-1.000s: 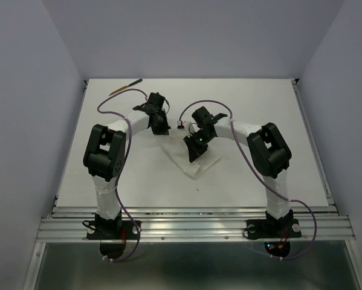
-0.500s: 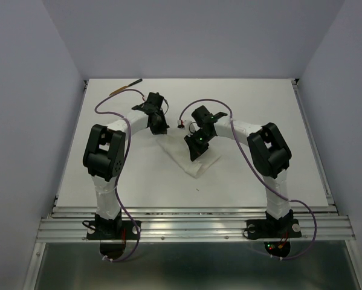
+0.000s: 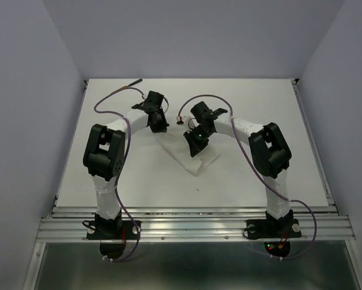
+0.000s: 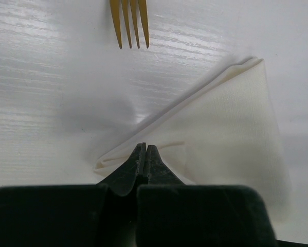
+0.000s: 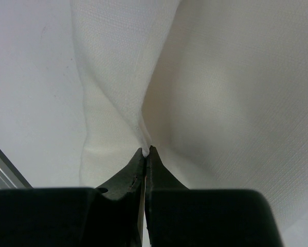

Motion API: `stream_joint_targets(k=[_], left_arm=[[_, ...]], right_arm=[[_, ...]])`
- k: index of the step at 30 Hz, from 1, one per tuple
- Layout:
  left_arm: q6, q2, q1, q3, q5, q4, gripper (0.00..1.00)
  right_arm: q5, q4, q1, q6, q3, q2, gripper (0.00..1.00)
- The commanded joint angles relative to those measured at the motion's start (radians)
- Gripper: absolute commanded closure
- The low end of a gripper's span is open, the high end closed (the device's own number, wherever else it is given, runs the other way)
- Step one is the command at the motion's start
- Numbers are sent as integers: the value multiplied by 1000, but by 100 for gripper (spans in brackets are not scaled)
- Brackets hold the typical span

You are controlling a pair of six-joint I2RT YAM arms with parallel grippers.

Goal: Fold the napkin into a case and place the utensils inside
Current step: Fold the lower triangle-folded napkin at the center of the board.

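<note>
Fork: you are looking at a thin gold-coloured fork [image 4: 129, 23] lying on the white table [image 3: 259, 109], apart from the cloth, at the far left.
Left gripper: your left gripper [image 4: 145, 150] is pinching the far-left end of the white cloth napkin [image 4: 225, 134], its fingers pressing together.
Napkin: it is lying folded mid-table, between your two arms.
Right gripper: your right gripper [image 5: 146, 152] is pinching a raised fold of that napkin, with cloth bunching into its tips.
</note>
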Motion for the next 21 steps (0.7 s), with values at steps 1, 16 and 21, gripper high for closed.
stream_joint_targets(k=[1, 16, 21], left_arm=[[3, -6, 8, 35, -22, -3, 100], [3, -135, 25, 32, -103, -70, 40], [-8, -202, 23, -24, -105, -77, 46]], right_arm=[[16, -4, -14, -24, 54, 0, 99], [-19, -1, -32, -39, 56, 58, 99], [-28, 0, -32, -39, 54, 60, 99]])
